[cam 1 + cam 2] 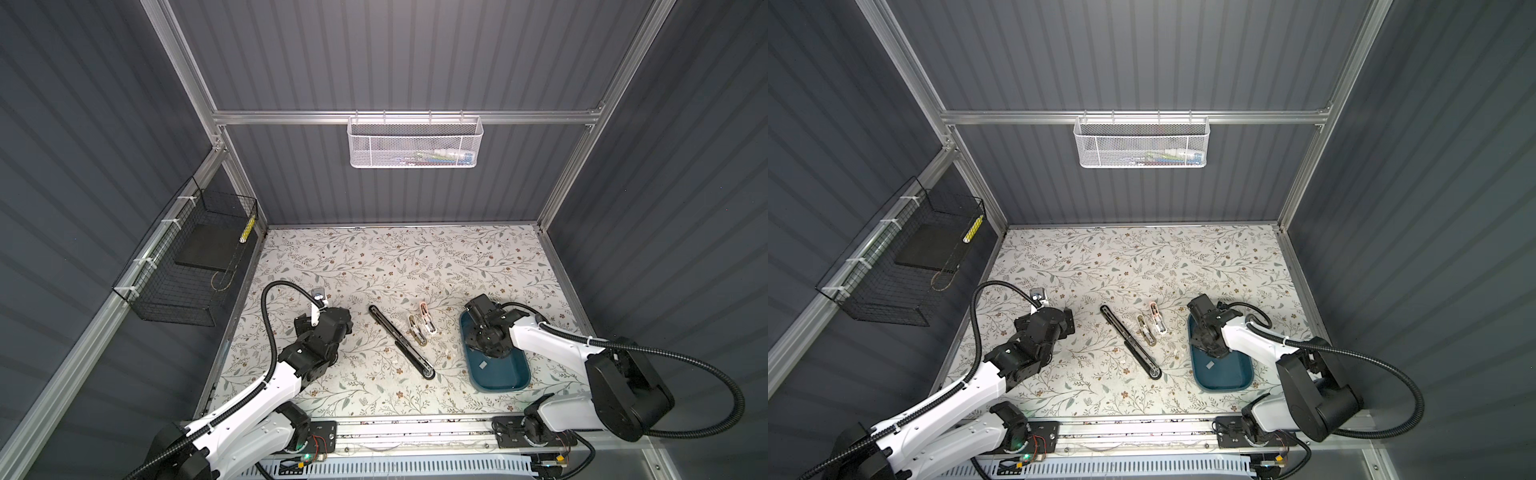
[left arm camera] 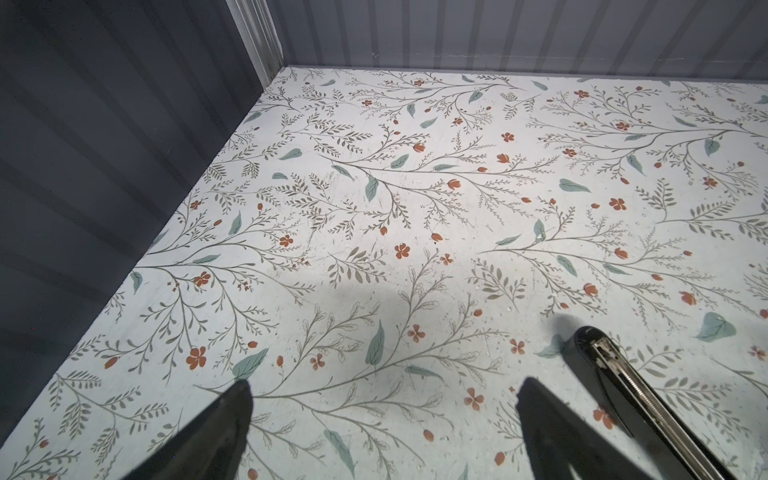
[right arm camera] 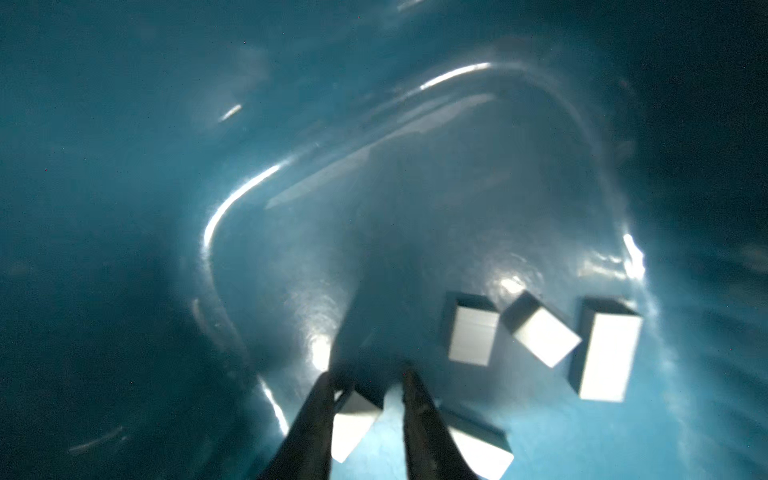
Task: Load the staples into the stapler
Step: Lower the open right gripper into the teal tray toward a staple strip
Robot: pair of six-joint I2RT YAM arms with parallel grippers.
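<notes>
Downward into the tray (image 1: 505,372) the right tool (image 3: 368,374) reaches, narrowly apart astride staples (image 3: 353,419); left tool (image 2: 384,382) gapes.

Silvery staples (image 3: 473,332) lie scattered in the teal tray (image 1: 511,374), while the black stapler (image 1: 401,340) lies opened flat, diagonally.

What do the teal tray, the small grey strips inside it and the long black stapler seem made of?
Dark teal tray: probably glossy moulded plastic, by its bright streak reflections. Small silvery-grey rectangular strips: likely metal, matte pale faces, though blurred. Long black stapler: shiny body, perhaps plastic, with a bare metal channel.
</notes>
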